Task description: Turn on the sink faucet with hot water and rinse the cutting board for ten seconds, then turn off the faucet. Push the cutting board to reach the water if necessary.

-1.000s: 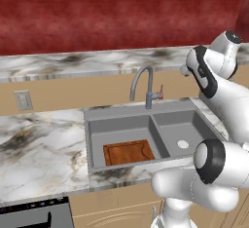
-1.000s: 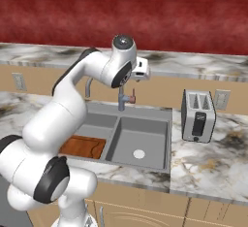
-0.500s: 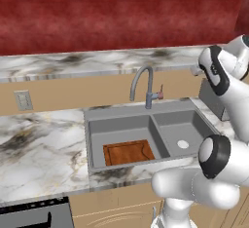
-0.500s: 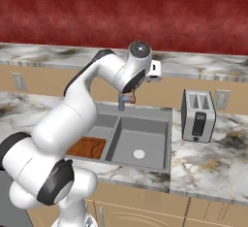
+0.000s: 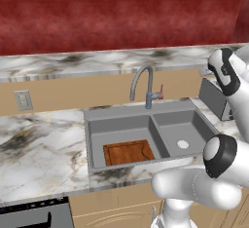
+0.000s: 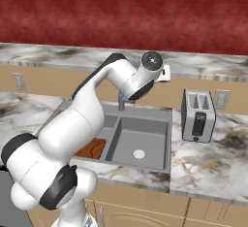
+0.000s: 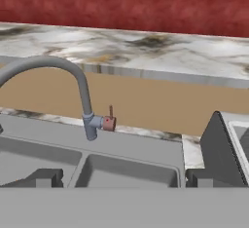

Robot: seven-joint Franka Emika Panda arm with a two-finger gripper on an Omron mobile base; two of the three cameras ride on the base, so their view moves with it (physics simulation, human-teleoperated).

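Observation:
In the hand view my gripper (image 7: 124,179) is open, its two dark fingertips (image 7: 46,177) wide apart and empty. It hangs level with the sink faucet (image 7: 81,86) and well short of it. The faucet's small lever handle (image 7: 109,121) has a reddish tip and points up. The grey gooseneck sink faucet (image 5: 145,82) stands behind the double sink (image 5: 88,124). The reddish-brown cutting board (image 5: 128,152) lies flat at the front of the left basin, also cutting board (image 6: 91,148) beside my arm. The water is out of view.
A silver toaster (image 6: 197,115) stands on the counter right of the sink, and its dark side (image 7: 218,144) is close on the hand view's right. The right basin has a round pale drain (image 5: 183,144). A wall outlet (image 5: 21,100) sits far left.
The arm's upper end and hand have swung to the right, toward the toaster side. Faucet, handle and cutting board have not moved.

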